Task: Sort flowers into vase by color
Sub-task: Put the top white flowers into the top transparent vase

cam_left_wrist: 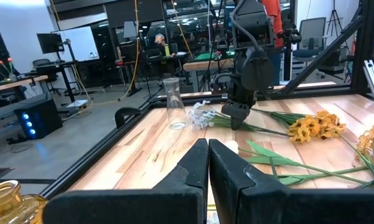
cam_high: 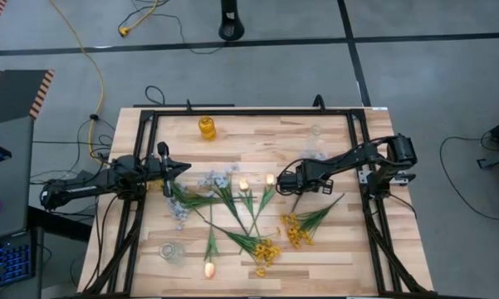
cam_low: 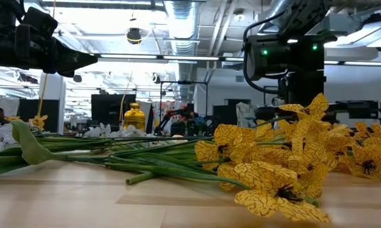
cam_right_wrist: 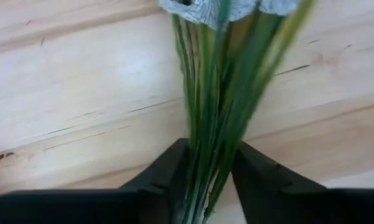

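Observation:
Green-stemmed flowers lie scattered on the wooden table: yellow clusters, peach buds and pale blue-white sprays. One pale blue-white sprig lies by the far clear vase. My right gripper stands over its stems and is shut on them. My left gripper hangs shut and level above the table's left side and holds nothing. An amber vase stands at the far edge. Another clear vase stands near left. My right gripper pinches the sprig's bundle of green stems between its two fingers, a short way below the blossoms. The fingers come steeply from above and lie across the stems. The sprig rests on the table, blossoms toward the far edge.
A black frame borders the table on both sides. Yellow blossoms fill the front of the low view. Crossed stems and leaves cover the table's middle. Bare wood shows along the far edge between the amber vase and the clear one.

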Motion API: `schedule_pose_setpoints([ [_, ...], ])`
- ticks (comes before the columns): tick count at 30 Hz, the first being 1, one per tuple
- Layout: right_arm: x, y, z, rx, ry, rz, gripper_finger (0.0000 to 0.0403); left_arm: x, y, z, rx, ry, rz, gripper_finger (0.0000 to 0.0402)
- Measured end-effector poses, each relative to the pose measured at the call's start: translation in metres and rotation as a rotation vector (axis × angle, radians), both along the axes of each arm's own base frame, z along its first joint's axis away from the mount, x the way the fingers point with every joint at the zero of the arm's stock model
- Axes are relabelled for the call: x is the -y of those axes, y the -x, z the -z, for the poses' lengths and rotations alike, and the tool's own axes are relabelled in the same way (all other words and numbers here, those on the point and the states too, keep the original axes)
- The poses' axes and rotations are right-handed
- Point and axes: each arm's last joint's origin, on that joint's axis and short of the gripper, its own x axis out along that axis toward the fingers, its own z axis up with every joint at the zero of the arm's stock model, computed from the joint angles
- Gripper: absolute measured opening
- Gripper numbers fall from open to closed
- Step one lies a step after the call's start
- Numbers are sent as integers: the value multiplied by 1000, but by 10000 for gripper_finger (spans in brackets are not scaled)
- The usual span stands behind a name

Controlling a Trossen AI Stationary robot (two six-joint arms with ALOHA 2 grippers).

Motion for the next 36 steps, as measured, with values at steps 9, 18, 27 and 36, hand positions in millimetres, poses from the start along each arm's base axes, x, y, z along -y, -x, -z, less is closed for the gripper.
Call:
schedule_pose_setpoints([
  [9,-8,1,0,-14,29,-57,44,0,0,0,0,0,0,0],
  [18,-21,-9,-11,25,34,-149,52,0,0,0,0,0,0,0],
  [27,-20,-27,-52,125,192,-295,51,0,0,0,0,0,0,0],
  [36,-12,-13,-116,238,462,-433,51,0,0,0,-1,0,0,0],
])
